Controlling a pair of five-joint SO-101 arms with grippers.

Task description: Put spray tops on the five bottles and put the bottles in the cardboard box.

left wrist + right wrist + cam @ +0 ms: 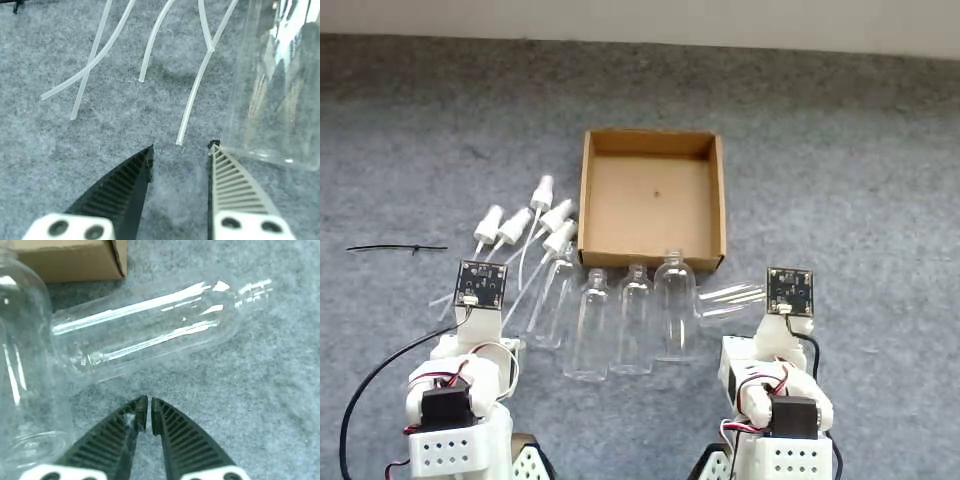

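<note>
Several clear bottles without tops lie side by side on the grey felt just in front of the cardboard box; one more lies crosswise to their right. Several white spray tops with long tubes lie left of the box. My left gripper is open just above the felt, with the tube ends ahead of it and a bottle beside its pale finger. My right gripper is shut on nothing, close in front of the crosswise bottle and beside another bottle.
A black cable tie lies on the felt at the far left. The box's corner shows beyond the crosswise bottle. The left arm and right arm stand at the near edge. Bare felt stretches right of the box.
</note>
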